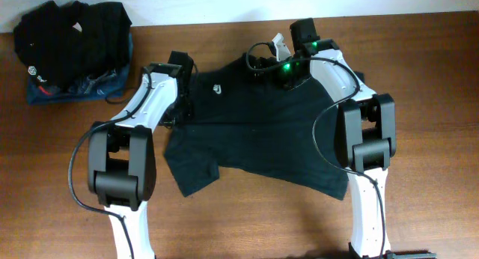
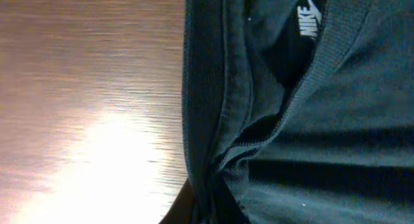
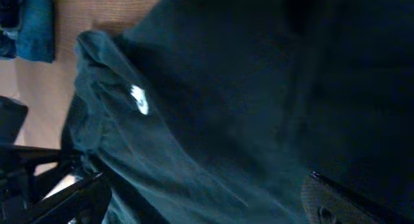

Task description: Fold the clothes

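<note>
Bunched black clothes (image 2: 310,153) sit pinched in left claw (image 1: 179,109); right claw (image 1: 266,57) gapes wide.

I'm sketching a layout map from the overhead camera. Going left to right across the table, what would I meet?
Heap of black and blue clothes → white-and-black left arm → black soft-fabric shirt spread on the wooden table → white-and-black right arm, which lies over the shirt's right edge.

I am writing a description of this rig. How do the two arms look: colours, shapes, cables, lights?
Both the left arm and the right arm have white links joined by boxy black joint housings. A thin black cable loops beside each. Green lights glow near the right arm's wrist.
</note>
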`<state>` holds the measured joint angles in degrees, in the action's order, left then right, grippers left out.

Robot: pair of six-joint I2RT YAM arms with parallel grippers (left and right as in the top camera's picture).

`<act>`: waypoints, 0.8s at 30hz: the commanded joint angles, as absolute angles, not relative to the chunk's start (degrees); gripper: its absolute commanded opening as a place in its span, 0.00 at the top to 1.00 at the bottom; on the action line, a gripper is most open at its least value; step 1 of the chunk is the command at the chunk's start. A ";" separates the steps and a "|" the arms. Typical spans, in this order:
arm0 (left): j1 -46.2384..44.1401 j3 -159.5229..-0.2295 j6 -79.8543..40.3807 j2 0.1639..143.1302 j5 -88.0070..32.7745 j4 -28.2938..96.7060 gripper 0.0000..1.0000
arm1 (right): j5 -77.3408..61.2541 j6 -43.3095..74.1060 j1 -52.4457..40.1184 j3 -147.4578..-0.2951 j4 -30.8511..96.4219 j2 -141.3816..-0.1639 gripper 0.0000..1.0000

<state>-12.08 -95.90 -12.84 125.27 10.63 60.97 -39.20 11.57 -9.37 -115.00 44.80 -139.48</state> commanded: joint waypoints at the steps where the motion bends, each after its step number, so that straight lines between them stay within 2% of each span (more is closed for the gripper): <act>1: -10.44 -96.09 -12.05 125.29 19.07 61.73 0.96 | -34.81 10.74 -9.52 -116.14 45.60 -139.87 0.01; 2: -10.24 -96.09 -12.05 125.29 19.90 61.82 0.96 | -34.39 10.74 -9.54 -116.14 45.76 -139.87 0.01; 4: -9.93 -96.09 -12.05 125.29 23.35 62.33 0.78 | -33.76 10.74 -9.78 -116.14 45.95 -139.87 0.01; 5: -9.96 -96.09 -12.08 125.29 25.45 62.67 0.46 | -33.76 10.74 -10.04 -116.14 45.93 -139.87 0.01; 6: -9.96 -96.09 -12.08 125.29 28.14 63.22 0.01 | -33.76 10.74 -10.24 -116.14 45.91 -139.90 0.01; 17: -9.93 -97.36 -19.94 124.92 32.08 68.69 0.01 | -32.60 10.94 -12.34 -116.16 44.86 -139.87 0.01; 24: -7.53 -99.42 -22.85 124.64 34.96 69.14 0.01 | -41.87 14.00 -12.78 -116.16 40.62 -139.87 0.01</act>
